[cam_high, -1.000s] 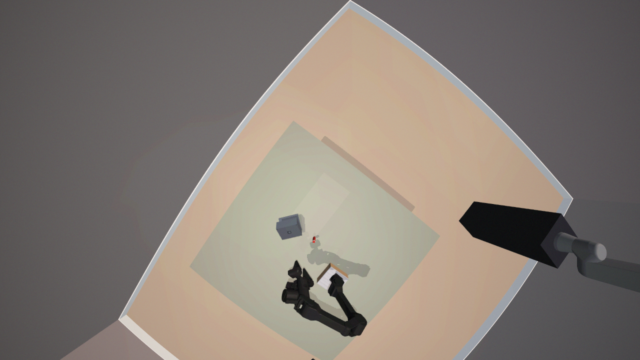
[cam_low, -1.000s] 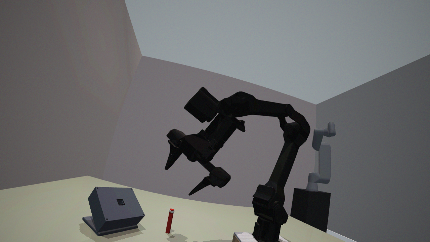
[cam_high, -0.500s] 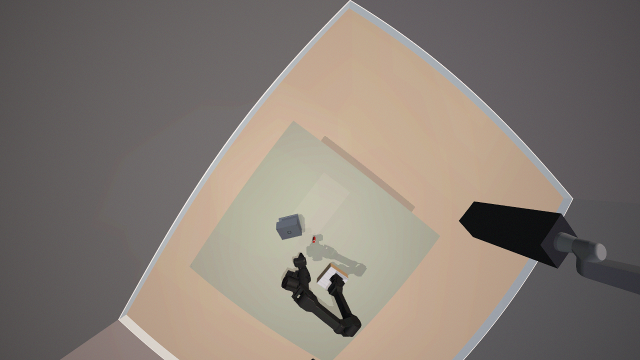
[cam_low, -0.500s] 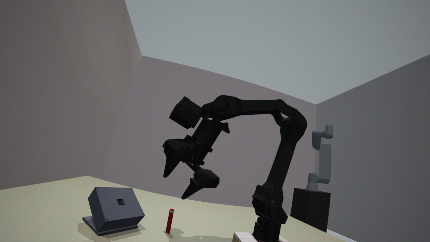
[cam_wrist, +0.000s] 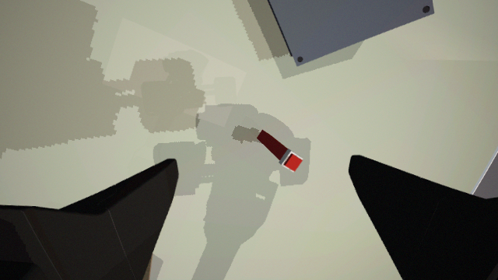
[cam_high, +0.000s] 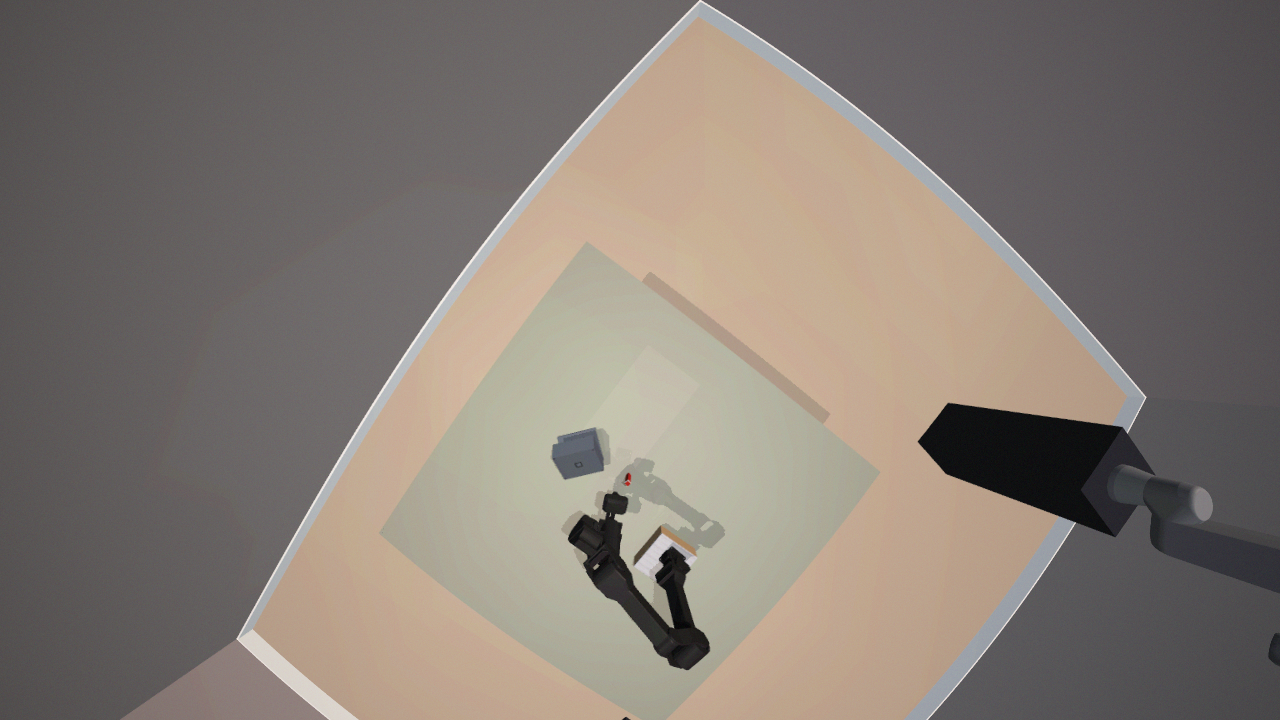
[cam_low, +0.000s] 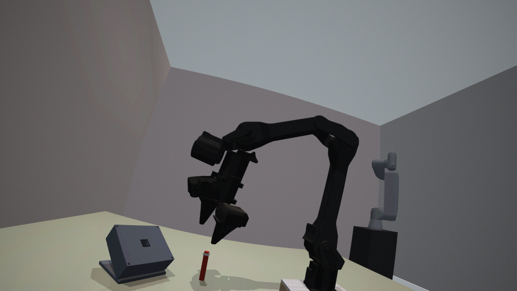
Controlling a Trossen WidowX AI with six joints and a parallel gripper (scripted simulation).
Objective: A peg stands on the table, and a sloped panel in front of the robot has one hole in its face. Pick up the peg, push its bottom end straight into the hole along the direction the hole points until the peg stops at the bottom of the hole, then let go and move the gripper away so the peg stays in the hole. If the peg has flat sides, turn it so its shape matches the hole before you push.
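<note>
A red square peg with a pale band near its top stands upright on the table. A blue-grey sloped panel stands to the left of the peg in the exterior view. Its square hole is empty; the wrist view shows only the panel's lower part, without the hole. My gripper is open and empty, pointing down above the peg. In the wrist view the peg's top shows between the two fingertips, nearer the right one.
The arm's base stands on a pale block on the greenish table. A grey robot arm on a dark pedestal stands in the background. The arm's shadow falls around the peg.
</note>
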